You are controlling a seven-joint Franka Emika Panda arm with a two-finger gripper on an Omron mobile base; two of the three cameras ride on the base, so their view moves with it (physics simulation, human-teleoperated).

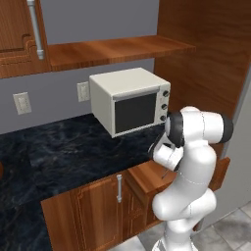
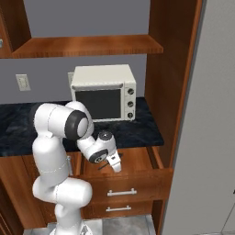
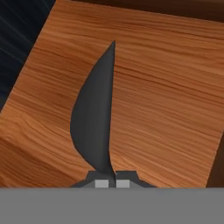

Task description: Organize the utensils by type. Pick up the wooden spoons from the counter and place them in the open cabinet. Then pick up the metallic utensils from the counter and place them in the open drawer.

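The gripper (image 3: 109, 183) is clamped on a dark metallic utensil (image 3: 94, 118) whose long axis runs straight out from the fingertips, its tip hanging above the wooden floor of the open drawer (image 3: 166, 100), nearer the counter-side edge.

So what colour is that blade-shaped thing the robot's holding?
Dark grey utensil, clearest in the hand view, over the wooden drawer.
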